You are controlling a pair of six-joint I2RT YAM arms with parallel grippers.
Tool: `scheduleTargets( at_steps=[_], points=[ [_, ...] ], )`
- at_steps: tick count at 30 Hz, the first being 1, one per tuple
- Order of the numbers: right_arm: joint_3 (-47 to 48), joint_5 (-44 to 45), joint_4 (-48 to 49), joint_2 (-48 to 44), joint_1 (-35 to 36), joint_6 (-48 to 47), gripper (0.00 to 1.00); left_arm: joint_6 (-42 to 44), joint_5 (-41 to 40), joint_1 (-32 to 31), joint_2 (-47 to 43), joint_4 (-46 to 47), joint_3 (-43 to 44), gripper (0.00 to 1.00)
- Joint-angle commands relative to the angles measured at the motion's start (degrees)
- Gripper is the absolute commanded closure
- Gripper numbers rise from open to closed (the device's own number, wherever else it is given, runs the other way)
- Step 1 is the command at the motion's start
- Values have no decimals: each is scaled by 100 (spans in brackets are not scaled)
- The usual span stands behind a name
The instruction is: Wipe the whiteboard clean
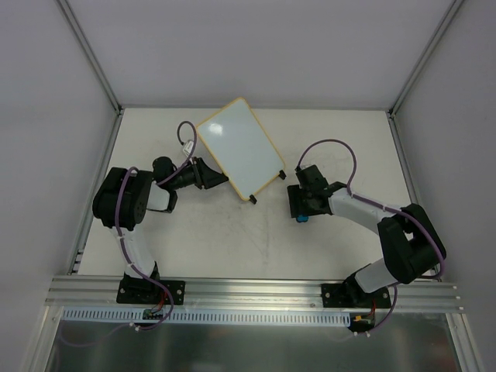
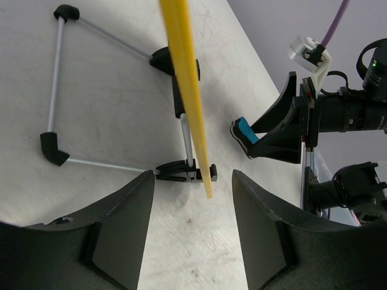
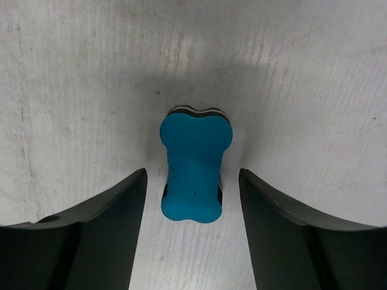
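whiteboard point(image 1: 239, 149) propped tilted on a wire stand point(image 2: 53, 148) at the rear centre of the bench point(image 1: 232, 248). left fingers point(image 2: 121, 229) spread apart just beside its left edge, holding nothing. right fingers point(image 3: 91, 241) spread apart, straddling a blue eraser point(image 3: 193, 169) that lies on the bench, clear of both.

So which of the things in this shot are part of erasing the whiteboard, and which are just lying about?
Part of the job:
whiteboard, propped on its wire stand
blue eraser, on the table under the open right gripper
left gripper, open by the board's edge

Just there (rig fixtures):
aluminium rail
purple cables
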Motion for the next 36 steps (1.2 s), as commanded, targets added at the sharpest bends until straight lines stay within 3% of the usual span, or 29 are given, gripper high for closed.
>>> scheduleTargets(
  at_steps=[1, 5, 10, 11, 17, 24, 25, 26, 30, 34, 36],
  points=[
    [32, -51, -1, -331, 31, -17, 32, 239, -53, 133, -356, 2286, -192, 45],
    [-30, -24, -10, -594, 31, -44, 18, 222, -132, 221, -426, 2286, -333, 30],
    [-100, 2, -18, -998, 31, -70, 10, 265, -290, 283, -628, 2286, -570, 6],
    [-126, -7, -19, -1051, 31, -79, 1, 283, -299, 292, -672, 2286, -658, 2],
    [-276, -209, 34, -1605, 31, -228, 1, 371, -624, 362, -1331, 2286, -1351, 1],
    [-969, -348, 613, -3333, -4, -413, 1, 344, -1388, 362, -3026, 1971, -2644, 1],
    [-1162, -428, 745, -3511, -31, -387, 1, 475, -1546, 362, -3594, 1665, -2732, 1],
    [-1259, -533, 824, -3661, -48, -351, 1, 590, -1695, 362, -3974, 539, -2811, 1],
    [-1699, -859, 1089, -4277, -66, -316, 1, 1258, -2600, 169, -6039, -2442, -2768, 1],
    [-2042, -999, 1342, -4541, -66, -115, 1, 1487, -3041, 151, -8085, -4440, -2645, 1],
    [-2297, -948, 1466, -4699, -66, -53, 1, 1522, -3199, 151, -8563, -5094, -2557, 1]
  ],
)
